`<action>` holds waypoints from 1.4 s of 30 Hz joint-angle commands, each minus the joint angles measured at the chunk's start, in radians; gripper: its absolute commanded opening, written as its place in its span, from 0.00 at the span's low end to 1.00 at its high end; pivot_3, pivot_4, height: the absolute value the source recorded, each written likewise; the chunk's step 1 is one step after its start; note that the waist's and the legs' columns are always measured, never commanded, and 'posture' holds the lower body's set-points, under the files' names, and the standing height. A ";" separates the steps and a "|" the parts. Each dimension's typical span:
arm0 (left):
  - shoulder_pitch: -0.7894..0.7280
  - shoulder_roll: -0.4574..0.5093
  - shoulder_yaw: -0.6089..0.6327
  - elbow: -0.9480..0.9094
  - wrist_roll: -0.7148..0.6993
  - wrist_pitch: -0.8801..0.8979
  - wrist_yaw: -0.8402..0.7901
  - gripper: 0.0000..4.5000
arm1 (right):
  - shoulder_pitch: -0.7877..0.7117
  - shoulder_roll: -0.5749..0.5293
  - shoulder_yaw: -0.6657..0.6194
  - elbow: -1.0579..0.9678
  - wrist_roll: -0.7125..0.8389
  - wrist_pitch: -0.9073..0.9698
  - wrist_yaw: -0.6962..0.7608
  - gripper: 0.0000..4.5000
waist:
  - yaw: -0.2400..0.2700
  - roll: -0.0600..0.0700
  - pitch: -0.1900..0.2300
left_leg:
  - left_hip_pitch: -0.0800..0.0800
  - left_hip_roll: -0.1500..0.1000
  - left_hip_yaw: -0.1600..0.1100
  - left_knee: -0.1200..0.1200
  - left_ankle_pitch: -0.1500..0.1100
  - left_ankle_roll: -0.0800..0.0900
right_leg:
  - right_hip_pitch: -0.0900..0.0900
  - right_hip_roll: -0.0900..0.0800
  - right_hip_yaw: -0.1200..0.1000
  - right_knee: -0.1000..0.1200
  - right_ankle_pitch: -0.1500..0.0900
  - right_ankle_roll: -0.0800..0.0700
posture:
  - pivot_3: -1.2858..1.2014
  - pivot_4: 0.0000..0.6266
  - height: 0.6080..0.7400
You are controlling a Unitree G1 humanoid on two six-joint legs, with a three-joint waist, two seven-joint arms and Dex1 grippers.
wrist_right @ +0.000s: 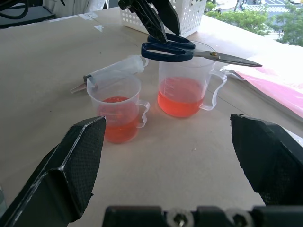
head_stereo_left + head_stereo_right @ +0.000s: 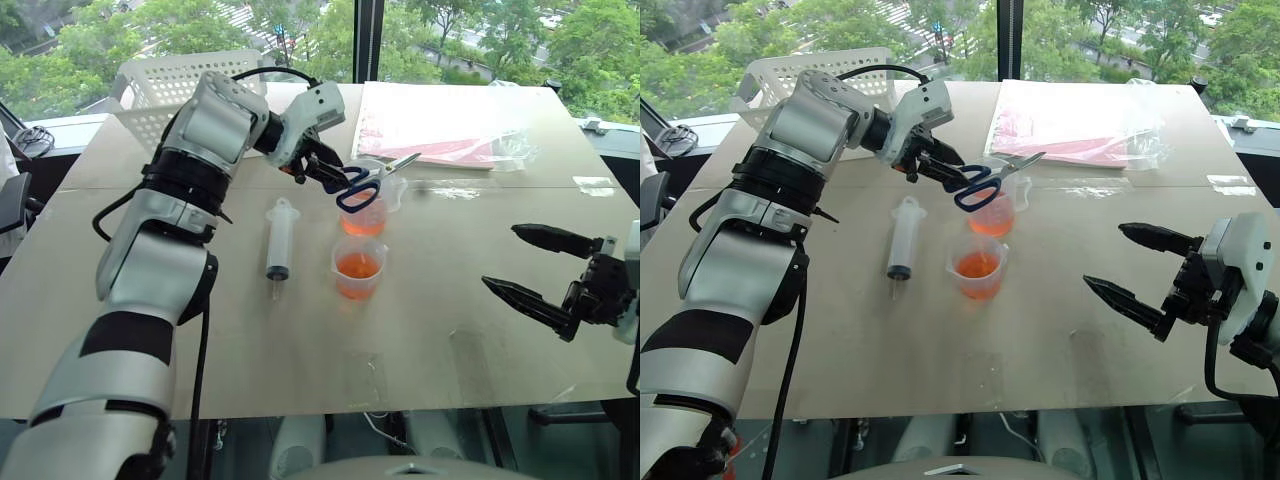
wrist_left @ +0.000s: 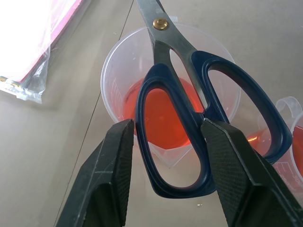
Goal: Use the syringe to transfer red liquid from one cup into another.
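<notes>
Nearest me, my right gripper [image 2: 528,262] hangs over the table's [image 2: 450,330] right side with its fingers spread wide and nothing in them. Further in, the smaller cup [image 2: 358,267] and, just behind it, the taller spouted beaker [image 2: 366,212] both hold red liquid. The syringe [image 2: 279,238] lies flat on the table just left of the cups, long axis running near to far, nozzle toward me, plunger flange at the far end. I judge the transfer not begun: the syringe is untouched. My left gripper [image 2: 334,176] is clamped on the blue handle of the scissors [image 2: 372,178], which it holds up above the beaker; clearing them comes first.
</notes>
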 commanded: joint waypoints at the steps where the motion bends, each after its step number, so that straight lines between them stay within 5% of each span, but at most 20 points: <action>1: -0.043 0.004 0.042 0.001 0.011 -0.007 0.000 0.51 | 0.007 0.003 -0.028 -0.033 0.025 -0.006 -0.013 1.00 | 0.000 0.000 0.000 | 0.000 0.000 0.000 0.000 0.000 0.000 | 0.000 0.000 0.000 0.000 0.000 0.000 | 0.52 0.24 1.00; 18: 0.030 0.007 0.033 -0.252 -0.011 0.274 0.006 0.51 | 0.018 -0.002 -0.026 -0.044 0.038 -0.008 -0.030 1.00 | 0.000 0.000 0.000 | 0.001 0.000 -0.001 0.000 0.000 0.000 | 0.000 0.000 0.000 0.001 0.000 0.000 | 0.52 0.24 1.00; 34: 0.063 -0.030 -0.013 -0.223 0.001 0.270 0.042 0.51 | 0.033 -0.005 -0.070 -0.051 0.074 -0.016 -0.022 1.00 | 0.000 0.000 0.000 | 0.000 0.000 -0.005 0.001 0.000 0.000 | 0.000 0.000 -0.001 0.001 0.000 0.000 | 0.52 0.24 1.00; 39: 0.052 -0.032 0.001 -0.208 0.002 0.255 0.055 0.19 | 0.044 0.001 -0.073 -0.062 0.078 -0.017 -0.031 1.00 | 0.000 0.000 0.000 | 0.001 0.000 -0.006 0.001 0.000 0.000 | 0.001 0.000 -0.001 0.001 0.000 0.000 | 0.52 0.24 1.00; 42: 0.040 -0.014 0.019 -0.217 -0.008 0.260 0.049 0.19 | 0.050 0.003 -0.073 -0.067 0.080 -0.019 -0.036 1.00 | -0.001 0.000 0.000 | 0.001 0.000 -0.006 0.001 0.000 0.000 | 0.001 0.000 -0.001 0.001 0.000 0.000 | 0.52 0.24 1.00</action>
